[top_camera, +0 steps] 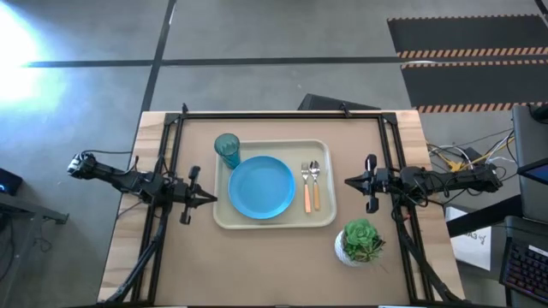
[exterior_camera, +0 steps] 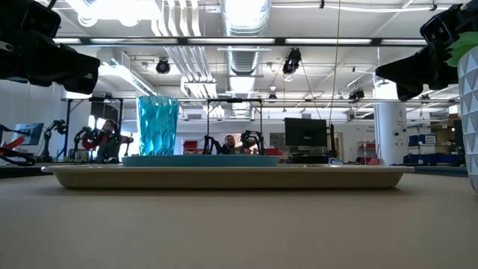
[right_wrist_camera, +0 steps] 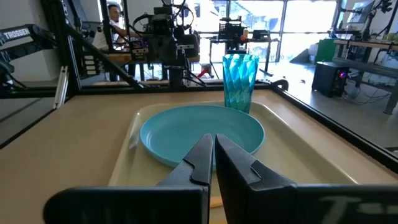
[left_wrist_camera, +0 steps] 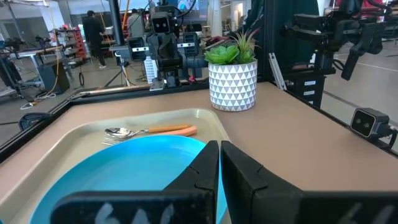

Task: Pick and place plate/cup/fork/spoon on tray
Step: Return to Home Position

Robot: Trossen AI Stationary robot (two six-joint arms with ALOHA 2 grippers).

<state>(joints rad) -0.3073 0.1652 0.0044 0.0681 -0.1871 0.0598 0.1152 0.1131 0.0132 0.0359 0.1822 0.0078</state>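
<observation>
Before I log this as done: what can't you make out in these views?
- Fork and spoon: hidden in the low view behind the tray rim; in the right wrist view, by the right gripper's fingers.
- Cup: outside the left wrist view.
- Plate: near part covered by the left gripper.
- Plant: cut off in the low view.

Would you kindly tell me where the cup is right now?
In the high view, the cup stands upright in the tray's far-left corner, just beside the plate.
</observation>
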